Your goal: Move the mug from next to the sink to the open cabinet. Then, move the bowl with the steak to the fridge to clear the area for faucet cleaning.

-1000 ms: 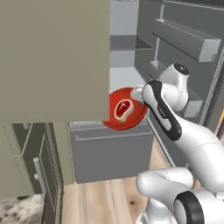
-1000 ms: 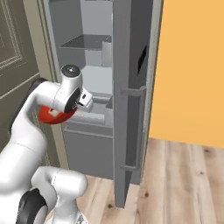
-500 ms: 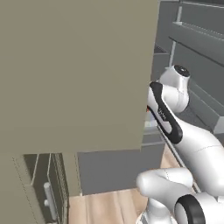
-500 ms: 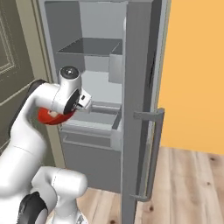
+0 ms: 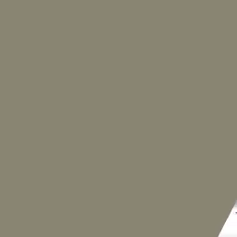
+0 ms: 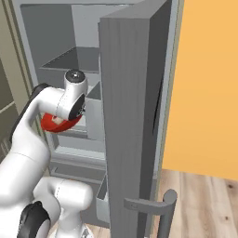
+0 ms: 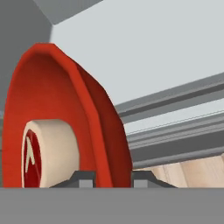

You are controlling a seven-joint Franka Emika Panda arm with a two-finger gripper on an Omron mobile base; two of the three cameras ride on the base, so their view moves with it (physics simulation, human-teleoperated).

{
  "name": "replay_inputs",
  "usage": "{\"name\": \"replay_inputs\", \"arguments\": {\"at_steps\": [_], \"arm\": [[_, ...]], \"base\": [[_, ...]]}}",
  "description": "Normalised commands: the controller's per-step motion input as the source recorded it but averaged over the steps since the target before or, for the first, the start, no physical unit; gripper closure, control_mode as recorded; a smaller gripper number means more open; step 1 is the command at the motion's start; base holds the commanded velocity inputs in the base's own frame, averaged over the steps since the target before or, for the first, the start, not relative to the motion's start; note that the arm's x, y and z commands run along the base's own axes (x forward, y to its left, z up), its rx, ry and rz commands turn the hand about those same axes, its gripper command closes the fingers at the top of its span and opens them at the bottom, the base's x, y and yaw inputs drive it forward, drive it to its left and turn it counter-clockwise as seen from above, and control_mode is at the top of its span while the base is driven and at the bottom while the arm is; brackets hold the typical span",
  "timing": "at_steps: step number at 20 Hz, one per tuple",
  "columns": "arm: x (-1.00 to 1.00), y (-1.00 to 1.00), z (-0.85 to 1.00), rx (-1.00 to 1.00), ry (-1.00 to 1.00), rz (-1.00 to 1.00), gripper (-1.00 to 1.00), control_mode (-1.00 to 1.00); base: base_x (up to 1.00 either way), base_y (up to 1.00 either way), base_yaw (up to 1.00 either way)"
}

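Presently the gripper (image 7: pixel 113 178) is clamped on the rim of the bowl (image 7: pixel 65 118): in the hand view one dark fingertip (image 7: pixel 83 178) stands on the inner side of the red wall and the other on the outer side, jaws narrow with the rim between them. The bowl is held edge-on to that camera, its hollow facing left in the picture. The steak (image 7: pixel 46 153) sits inside the hollow, showing its pale fat rim and a red face with a white bone mark. Behind the bowl lie pale grey inner surfaces and grey ledges of the fridge (image 7: pixel 175 109), with a patch of wooden floor (image 7: pixel 192 173) beyond at lower right.

From the right base view, the white arm reaches forward into the open fridge (image 6: pixel 69 56). The bowl (image 6: pixel 53 124) shows as a red arc just below the wrist, in front of the middle shelf level. The fridge door (image 6: pixel 132 130) stands open at the arm's right, edge toward the camera, its bar handle (image 6: pixel 158 204) low down. An orange wall (image 6: pixel 209 83) stands to the right, above the wooden floor (image 6: pixel 204 200).

From the left base view, a flat taupe panel (image 5: pixel 106 106) blocks nearly the whole picture.
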Motion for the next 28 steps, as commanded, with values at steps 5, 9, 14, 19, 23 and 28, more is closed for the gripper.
{"name": "replay_inputs", "arguments": {"at_steps": [5, 9, 14, 19, 23, 28], "arm": [[0.04, -0.01, 0.01, 0.00, 0.00, 0.00, 1.00, -1.00], [0.37, -0.02, 0.25, 0.05, -0.01, -0.27, 1.00, -1.00], [0.10, 0.00, 0.14, 0.10, 0.00, -0.30, 1.00, -1.00], [-0.13, 0.00, 0.09, 0.26, -0.07, -0.24, 1.00, -1.00], [-0.04, 0.00, 0.27, 0.25, -0.20, -0.29, 1.00, -1.00], [-0.01, 0.02, 0.67, 0.20, -0.11, -0.31, 1.00, -1.00]], "base": [[0.02, 0.00, 0.01], [0.00, 0.00, 0.00], [0.00, 0.00, 0.00], [0.00, 0.00, 0.00], [0.00, 0.00, 0.00], [0.00, 0.00, 0.00]]}}
